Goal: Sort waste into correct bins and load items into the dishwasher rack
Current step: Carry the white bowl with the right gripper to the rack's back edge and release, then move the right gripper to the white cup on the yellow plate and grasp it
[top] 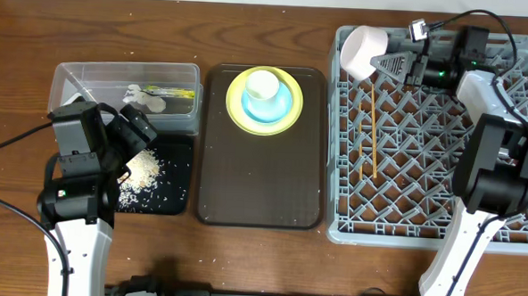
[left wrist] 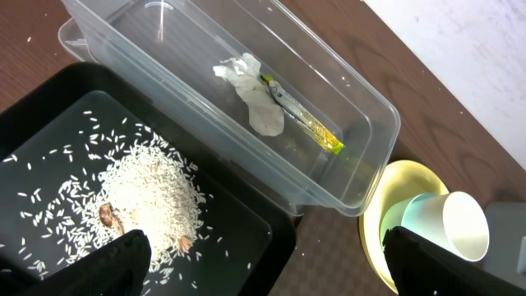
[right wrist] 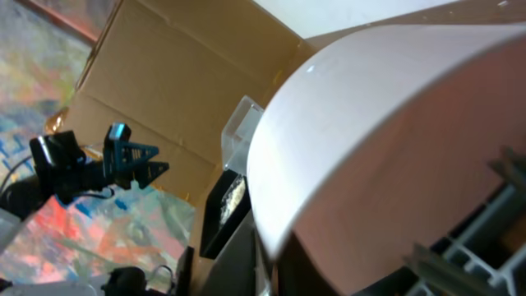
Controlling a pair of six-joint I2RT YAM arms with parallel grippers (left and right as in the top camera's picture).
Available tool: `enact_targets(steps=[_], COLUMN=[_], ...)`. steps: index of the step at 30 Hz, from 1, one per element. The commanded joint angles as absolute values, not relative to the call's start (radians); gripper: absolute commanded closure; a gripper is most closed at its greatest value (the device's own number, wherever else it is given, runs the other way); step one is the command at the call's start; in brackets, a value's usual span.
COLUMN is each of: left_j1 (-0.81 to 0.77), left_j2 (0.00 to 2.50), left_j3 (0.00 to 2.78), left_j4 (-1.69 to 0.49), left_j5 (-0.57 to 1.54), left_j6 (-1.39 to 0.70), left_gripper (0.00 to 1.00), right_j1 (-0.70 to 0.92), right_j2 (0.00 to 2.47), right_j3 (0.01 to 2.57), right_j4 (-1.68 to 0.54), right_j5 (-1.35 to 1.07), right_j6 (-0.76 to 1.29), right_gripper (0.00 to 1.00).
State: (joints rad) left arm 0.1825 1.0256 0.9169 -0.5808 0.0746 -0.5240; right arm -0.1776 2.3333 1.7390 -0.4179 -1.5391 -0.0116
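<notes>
The right gripper (top: 385, 64) is reaching over the far left corner of the grey rack (top: 423, 186). The white bowl (top: 361, 50) is tipping on its side there, right at the tips of this gripper, on its left. In the right wrist view the bowl is filling most of the picture, so I cannot tell if the fingers are squeezing it or letting go.

The two chopsticks (top: 370, 135) are lying on the rack, just near of the bowl.

The left gripper (top: 136, 132) is hanging over the black tray (top: 175, 175) at the near left of the table. Its fingers are standing wide apart and holding nothing. The pile of rice (top: 142, 171) is lying in the tray, right under it.

The clear tub (top: 71, 73) is sitting just beyond the black tray, with the white tissue (left wrist: 255, 90) and the snack wrapper (left wrist: 304, 123) lying inside it.

The cream cup (top: 263, 84) is sitting in the blue bowl (top: 284, 106), which is sitting on the yellow plate (top: 235, 104), at the far end of the brown tray (top: 258, 183) in the middle.
</notes>
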Motion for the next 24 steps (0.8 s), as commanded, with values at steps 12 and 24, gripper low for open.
enact_targets(steps=[12,24], left_j1=[0.188,0.188], left_j2=[1.027,1.027], left_j3=[0.938,0.938], left_j4=[-0.583,-0.583], left_j5=[0.070,0.070], left_j6=[-0.522,-0.522], left_gripper=[0.07,0.07], right_j1=[-0.222,-0.190], right_j2=[2.313,1.977], right_j3=[1.746,1.746], right_j4=[-0.560,-0.676], right_j5=[-1.262,-0.698], right_j6=[0.033,0.028], right_gripper=[0.59,0.62])
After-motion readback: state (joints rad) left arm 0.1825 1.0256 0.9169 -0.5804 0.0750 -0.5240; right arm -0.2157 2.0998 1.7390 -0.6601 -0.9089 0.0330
